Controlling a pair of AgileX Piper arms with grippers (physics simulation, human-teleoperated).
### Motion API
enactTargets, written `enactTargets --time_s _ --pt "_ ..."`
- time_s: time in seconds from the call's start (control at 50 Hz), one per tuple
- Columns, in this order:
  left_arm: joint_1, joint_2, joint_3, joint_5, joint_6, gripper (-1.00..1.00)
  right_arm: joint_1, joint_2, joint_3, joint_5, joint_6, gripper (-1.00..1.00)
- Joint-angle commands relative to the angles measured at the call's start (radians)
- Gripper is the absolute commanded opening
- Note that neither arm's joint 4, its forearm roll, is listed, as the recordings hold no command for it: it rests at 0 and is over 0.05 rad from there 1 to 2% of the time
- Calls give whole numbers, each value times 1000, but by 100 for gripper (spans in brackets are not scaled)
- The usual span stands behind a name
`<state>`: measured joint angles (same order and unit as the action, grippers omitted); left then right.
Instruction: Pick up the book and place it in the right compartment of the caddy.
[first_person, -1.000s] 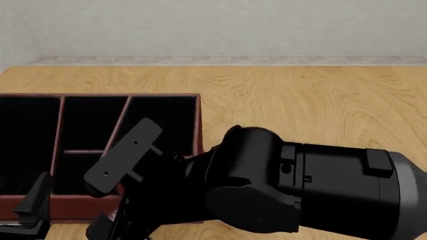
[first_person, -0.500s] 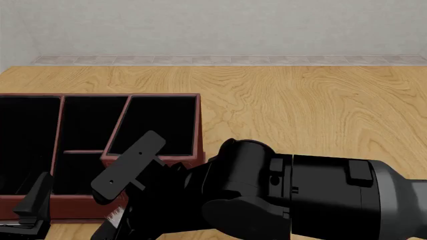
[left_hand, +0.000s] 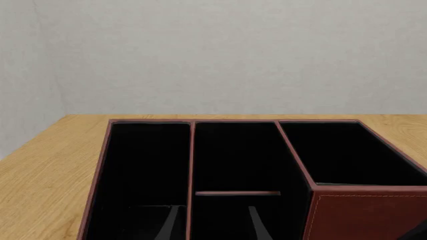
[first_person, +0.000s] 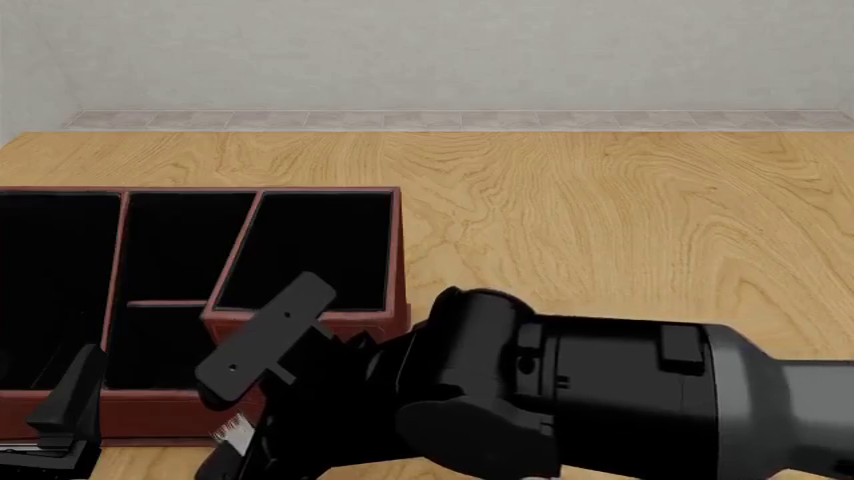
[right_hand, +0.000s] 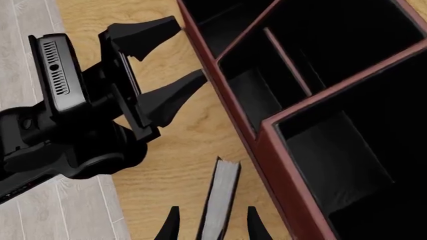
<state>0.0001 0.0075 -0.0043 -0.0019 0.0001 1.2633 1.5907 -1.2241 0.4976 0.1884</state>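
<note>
Book (right_hand: 220, 200) between right jaws, not yet gripped, beside caddy (right_hand: 267, 145), left jaws apart, empty

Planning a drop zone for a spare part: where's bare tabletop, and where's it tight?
Free: the wide wood table right of the caddy, out to the far wall. Also a strip behind the caddy. Crowded: the near-left edge, where the right gripper is open over the book beside the caddy's front wall, with the left gripper close by.

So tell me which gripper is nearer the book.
Right. The right gripper has the book between its fingers, in front of the caddy; the left gripper hangs open farther along, holding nothing.
</note>
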Motion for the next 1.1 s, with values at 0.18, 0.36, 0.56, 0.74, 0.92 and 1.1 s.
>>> enactTargets --time_s 0.18,0.36,0.56,0.74,0.92,1.1 --pt "0 0 0 0 0 100 -15 14 21 -15 9 100" --pt "0 0 0 0 0 100 -22 21 26 -22 10 100" --pt "0 0 0 0 0 100 -22 34 24 -27 21 100" --pt "0 0 0 0 0 100 -13 46 26 -39 35 100" --pt "0 0 0 0 0 100 -8 58 31 -52 43 100" --pt "0 0 0 0 0 100 -8 64 36 -55 54 100"
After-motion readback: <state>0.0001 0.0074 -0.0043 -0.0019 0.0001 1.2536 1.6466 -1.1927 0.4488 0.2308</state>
